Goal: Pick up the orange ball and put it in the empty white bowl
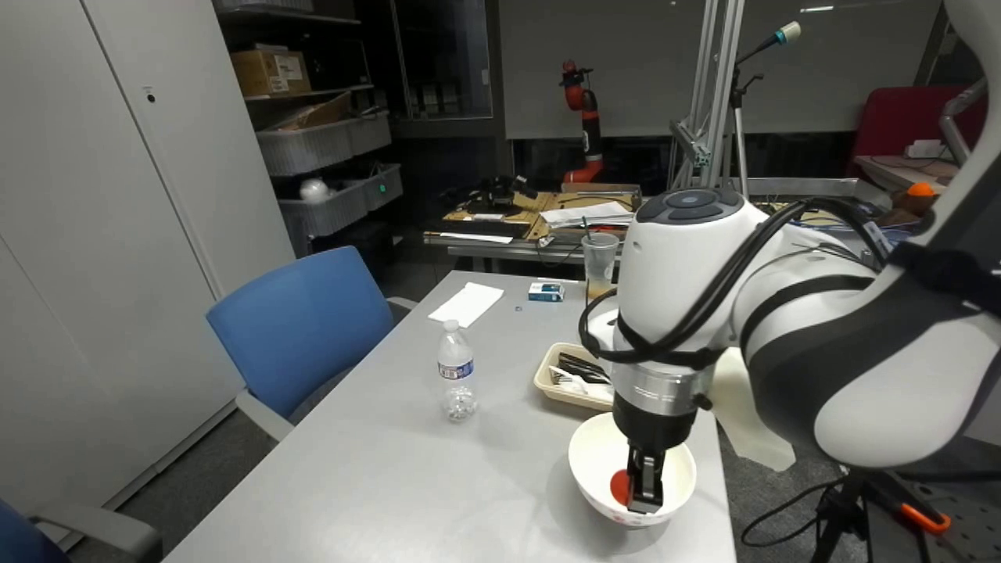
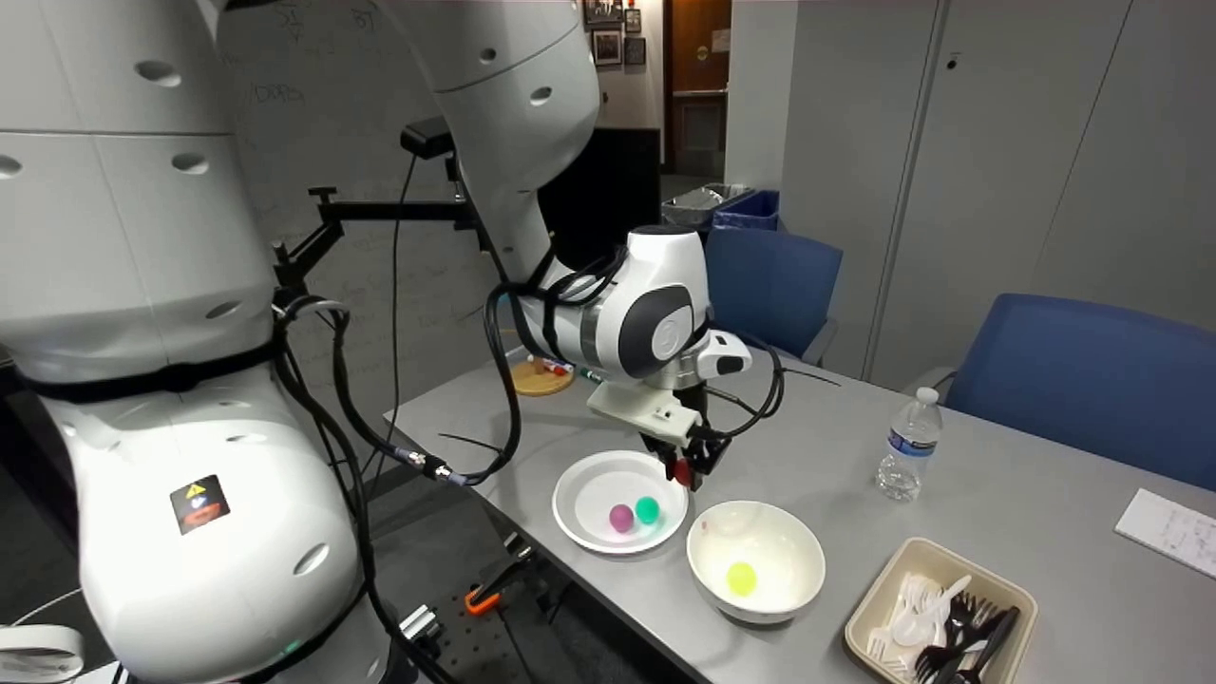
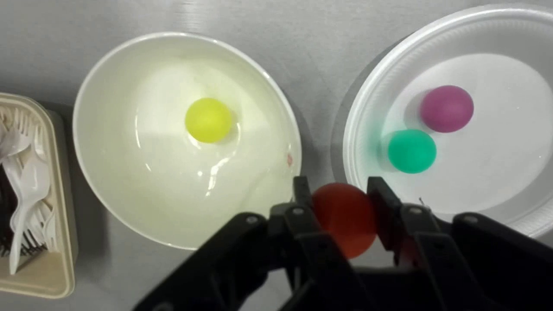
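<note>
The orange ball [image 3: 345,220], looking red-orange in the shade, sits between the two fingers of my gripper [image 3: 339,190]. The gripper is shut on it and holds it raised, over the gap between the white bowl and the white plate. The ball [image 1: 619,486] and gripper [image 1: 646,500] overlap the bowl in an exterior view; the ball [image 2: 682,473] and gripper [image 2: 689,475] also show beyond the bowl's rim in an exterior view. The white bowl [image 3: 151,185] is in both exterior views [image 1: 594,442] [image 2: 788,589]. It holds a yellow ball [image 3: 208,120], so it is not empty.
A white plate [image 3: 497,185] with a purple ball [image 3: 447,109] and a green ball [image 3: 411,151] stands beside the bowl. A beige tray of cutlery [image 2: 860,617] is on the bowl's other side. A water bottle [image 2: 910,446] stands upright farther away.
</note>
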You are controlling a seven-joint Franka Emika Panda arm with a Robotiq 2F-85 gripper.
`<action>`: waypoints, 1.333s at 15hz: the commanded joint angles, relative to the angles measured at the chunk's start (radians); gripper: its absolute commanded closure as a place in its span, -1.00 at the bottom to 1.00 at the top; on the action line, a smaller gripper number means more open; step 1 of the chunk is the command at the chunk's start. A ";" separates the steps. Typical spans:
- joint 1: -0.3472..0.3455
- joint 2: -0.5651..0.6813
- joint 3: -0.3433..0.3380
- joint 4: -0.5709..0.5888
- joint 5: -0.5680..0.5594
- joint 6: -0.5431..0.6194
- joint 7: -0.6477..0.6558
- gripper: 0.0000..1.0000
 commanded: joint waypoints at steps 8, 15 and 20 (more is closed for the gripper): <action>-0.055 0.017 0.006 0.018 -0.017 0.011 0.016 0.75; -0.132 0.101 -0.085 0.046 -0.046 0.085 0.040 0.75; -0.113 0.223 -0.124 0.031 -0.016 0.196 0.055 0.75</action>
